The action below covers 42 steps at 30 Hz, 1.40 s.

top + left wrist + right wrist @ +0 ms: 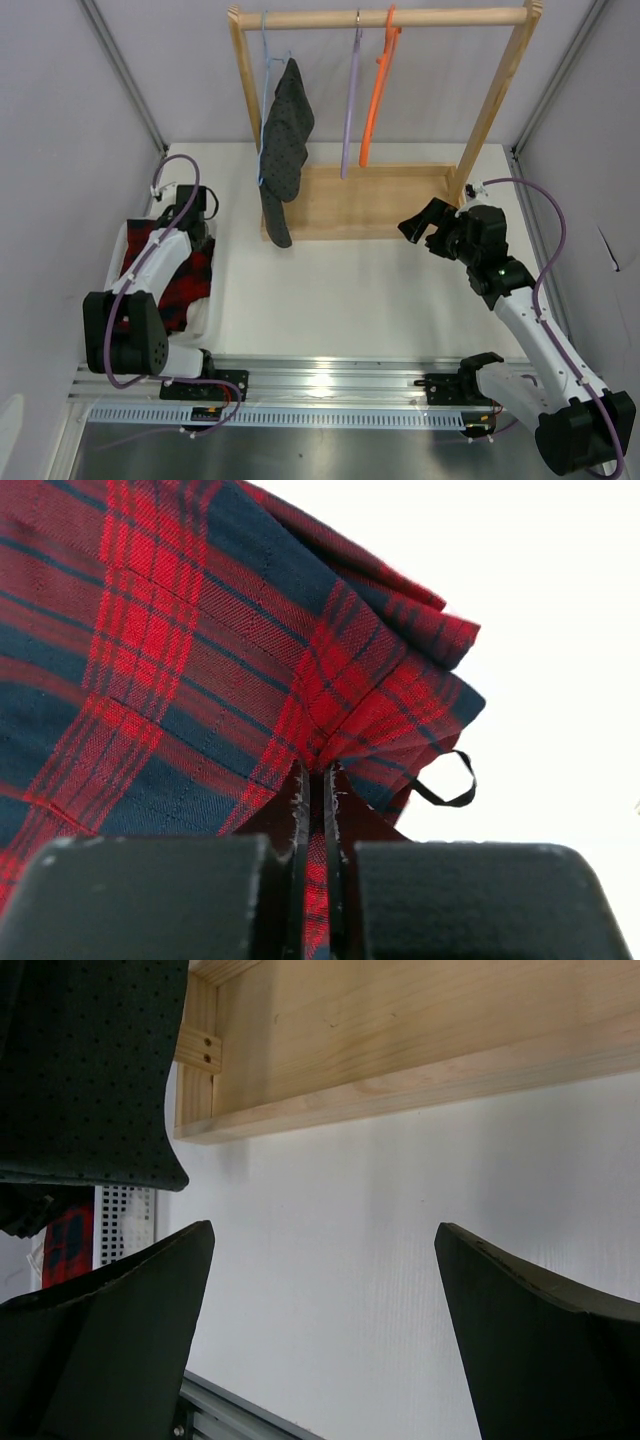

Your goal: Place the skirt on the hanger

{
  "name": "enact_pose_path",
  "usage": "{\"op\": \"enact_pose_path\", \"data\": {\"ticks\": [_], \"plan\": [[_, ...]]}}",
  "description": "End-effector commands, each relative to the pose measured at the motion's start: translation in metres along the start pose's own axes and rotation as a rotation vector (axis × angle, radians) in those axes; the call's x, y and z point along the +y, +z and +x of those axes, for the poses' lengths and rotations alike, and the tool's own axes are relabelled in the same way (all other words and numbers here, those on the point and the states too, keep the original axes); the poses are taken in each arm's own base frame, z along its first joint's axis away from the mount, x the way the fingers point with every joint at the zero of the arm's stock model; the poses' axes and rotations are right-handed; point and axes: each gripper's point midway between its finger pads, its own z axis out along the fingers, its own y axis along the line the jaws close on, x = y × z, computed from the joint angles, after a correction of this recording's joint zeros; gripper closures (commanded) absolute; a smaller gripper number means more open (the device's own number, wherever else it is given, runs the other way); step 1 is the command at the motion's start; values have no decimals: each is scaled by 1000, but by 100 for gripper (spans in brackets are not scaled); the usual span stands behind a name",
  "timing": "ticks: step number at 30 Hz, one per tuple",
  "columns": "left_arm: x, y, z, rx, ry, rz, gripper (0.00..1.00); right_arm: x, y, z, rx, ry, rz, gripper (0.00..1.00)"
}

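Note:
The red-and-black plaid skirt (190,285) lies bunched in a white bin at the left. My left gripper (192,245) reaches down into it. In the left wrist view the gripper (315,775) is shut on a fold of the skirt (200,650), near a corner with a black hanging loop (452,785). The lilac hanger (350,110) hangs empty by its metal hook from the wooden rail at the back. My right gripper (420,225) is open and empty, well above the table in front of the rack's base. In its own view the gripper (325,1240) shows only white table between the fingers.
The wooden rack (370,200) stands at the back with an orange hanger (378,90) and a light blue hanger (264,70) carrying a dark grey dotted garment (285,140); that garment (90,1060) hangs left of the right gripper. The white bin (215,300) sits at the left edge.

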Motion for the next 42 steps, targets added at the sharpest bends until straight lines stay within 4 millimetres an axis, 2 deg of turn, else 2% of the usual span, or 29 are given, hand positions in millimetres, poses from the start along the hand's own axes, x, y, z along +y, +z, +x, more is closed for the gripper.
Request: {"op": "enact_pose_path", "data": {"ticks": [1,3,6,8,10,11,13,14,16,17,19,20,22,23,25,26,28,29,33,39,40,41,42], "plan": [[-9,-26,-44,-105,-65,82,100,7,-4,-7,-32,4,-34,0],[-8,-38,-57,-131,-72,98,100,8,-4,-6,-30,8,-41,1],[-6,-66,-79,-183,-105,147,100,12,-5,-8,-33,9,-55,1],[-3,-98,-98,-250,-137,218,100,16,-5,-10,-36,8,-69,1],[2,-120,-109,-296,-153,256,100,20,-5,-14,-36,5,-79,1],[10,-147,-126,-355,-183,287,100,22,-5,-16,-37,2,-86,1],[15,-170,-135,-402,-199,332,100,29,-5,-21,-27,-14,-96,1],[22,-198,-149,-464,-232,377,100,31,-5,-23,-24,-22,-96,1],[24,-221,-159,-509,-250,435,100,40,-9,-34,-29,-44,-98,0],[27,-252,-175,-566,-269,498,100,40,-9,-36,-26,-59,-93,1],[30,-275,-185,-608,-272,542,100,45,-12,-42,-34,-71,-102,1],[37,-306,-200,-672,-290,593,100,49,-13,-46,-41,-75,-113,1],[42,-330,-208,-726,-285,640,100,55,-14,-47,-39,-79,-138,1],[52,-361,-220,-790,-305,678,100,56,-15,-48,-43,-82,-143,1],[53,-388,-224,-841,-289,757,100,58,-14,-50,-45,-82,-146,1],[60,-417,-232,-909,-301,812,100,58,-15,-50,-45,-84,-146,1],[57,-441,-231,-944,-283,903,100,60,-16,-52,-48,-88,-150,1],[65,-465,-236,-997,-293,941,100,61,-16,-53,-49,-89,-151,1],[56,-522,-230,-1097,-227,1189,100,66,-19,-58,-56,-91,-158,1],[41,-569,-212,-1085,-168,1486,100,69,-23,-59,-57,-96,-168,1],[33,-570,-207,-1070,-149,1550,100,68,-23,-59,-57,-95,-166,0],[38,-580,-199,-1055,-184,1612,100,67,-23,-58,-54,-94,-162,1],[37,-580,-199,-1076,-197,1642,100,67,-23,-57,-51,-93,-163,0]]}}
